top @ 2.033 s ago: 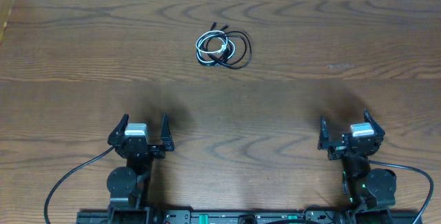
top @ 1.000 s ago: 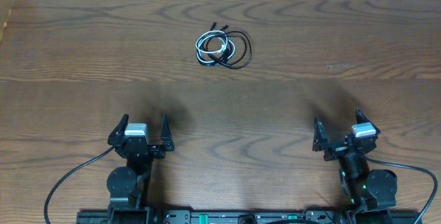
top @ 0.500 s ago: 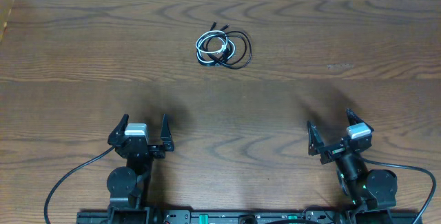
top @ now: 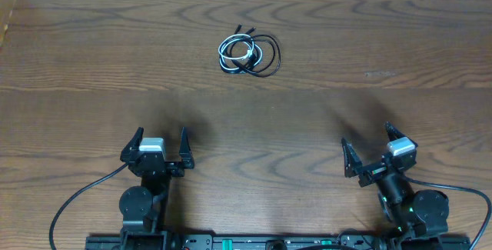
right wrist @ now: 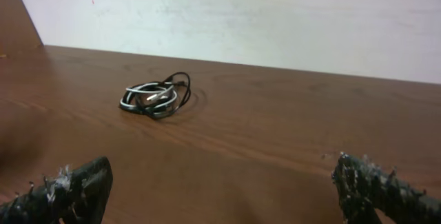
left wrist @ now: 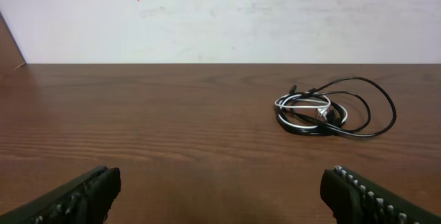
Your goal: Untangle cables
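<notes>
From overhead, the cables (top: 248, 54) lie tangled in one coil at the far middle of the table (top: 384, 42), well apart from the left gripper (top: 161, 136) and the right gripper (top: 367, 136), both wide open and empty. The left wrist view has the cables (left wrist: 331, 110) ahead and to the right, beyond its spread fingers (left wrist: 83, 195). The right wrist view has them (right wrist: 155, 96) ahead to the left.

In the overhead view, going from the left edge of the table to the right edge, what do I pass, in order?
Left gripper, open, near the front edge → the cables, a small tangled bundle farther back → right gripper, open, near the front edge.
</notes>
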Robot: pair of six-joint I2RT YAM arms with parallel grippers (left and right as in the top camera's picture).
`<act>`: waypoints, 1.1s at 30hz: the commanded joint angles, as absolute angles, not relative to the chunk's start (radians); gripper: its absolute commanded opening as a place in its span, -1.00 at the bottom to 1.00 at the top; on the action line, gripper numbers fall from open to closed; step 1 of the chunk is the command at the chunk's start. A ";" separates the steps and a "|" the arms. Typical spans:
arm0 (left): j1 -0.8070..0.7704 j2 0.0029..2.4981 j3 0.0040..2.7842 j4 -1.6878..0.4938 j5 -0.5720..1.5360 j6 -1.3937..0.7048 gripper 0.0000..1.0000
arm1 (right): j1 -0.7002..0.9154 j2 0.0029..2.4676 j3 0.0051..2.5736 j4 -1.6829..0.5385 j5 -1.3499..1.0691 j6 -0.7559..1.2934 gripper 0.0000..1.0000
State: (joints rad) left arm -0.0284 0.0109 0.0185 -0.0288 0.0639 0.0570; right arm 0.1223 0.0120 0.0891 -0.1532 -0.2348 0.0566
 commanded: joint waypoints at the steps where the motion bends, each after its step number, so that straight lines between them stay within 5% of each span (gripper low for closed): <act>1: -0.031 0.005 0.004 -0.067 0.060 0.070 0.96 | 0.130 0.007 0.112 -0.154 -0.243 0.043 0.98; 12: -0.031 0.005 0.004 -0.051 0.063 0.067 0.96 | 0.130 0.007 0.112 -0.152 -0.246 0.044 0.99; 20: -0.031 0.005 0.104 -0.043 0.263 0.040 0.96 | 0.130 0.007 0.170 -0.182 -0.302 0.019 0.98; 33: -0.030 0.079 0.422 -0.276 0.330 -0.092 0.95 | 0.130 0.041 0.430 -0.391 -0.303 -0.037 0.99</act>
State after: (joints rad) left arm -0.0284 0.0383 0.3553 -0.2562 0.2848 -0.0612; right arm 0.1223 0.0162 0.3698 -0.3737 -0.2939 -0.0158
